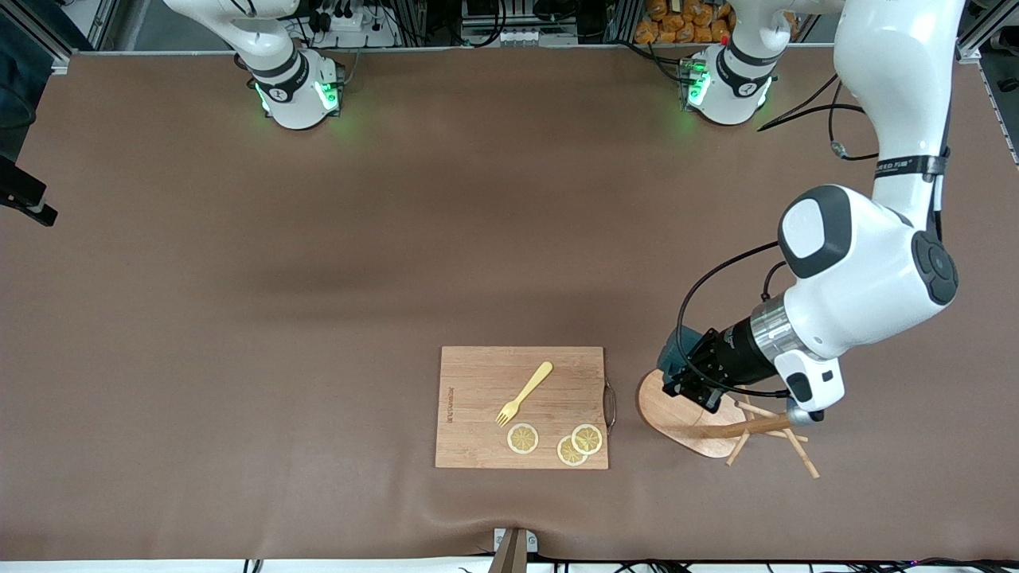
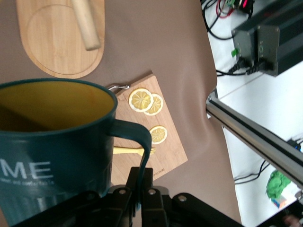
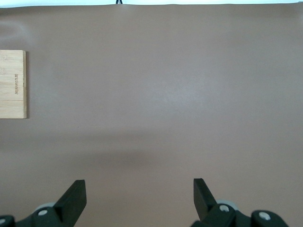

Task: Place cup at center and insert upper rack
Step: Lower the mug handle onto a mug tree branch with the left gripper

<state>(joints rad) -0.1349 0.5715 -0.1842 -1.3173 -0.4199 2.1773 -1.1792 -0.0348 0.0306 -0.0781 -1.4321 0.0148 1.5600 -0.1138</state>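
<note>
Left tool (image 1: 691, 376) pinches the cup (image 2: 57, 142) by its handle, over the rack's (image 1: 700, 418) oval base; table centre lies toward the right arm's end. Right tool (image 3: 139, 198) waits, spread.

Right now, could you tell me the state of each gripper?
Left gripper: shut on the cup by its handle, over the upper rack.
Right gripper: open, holding nothing.
</note>
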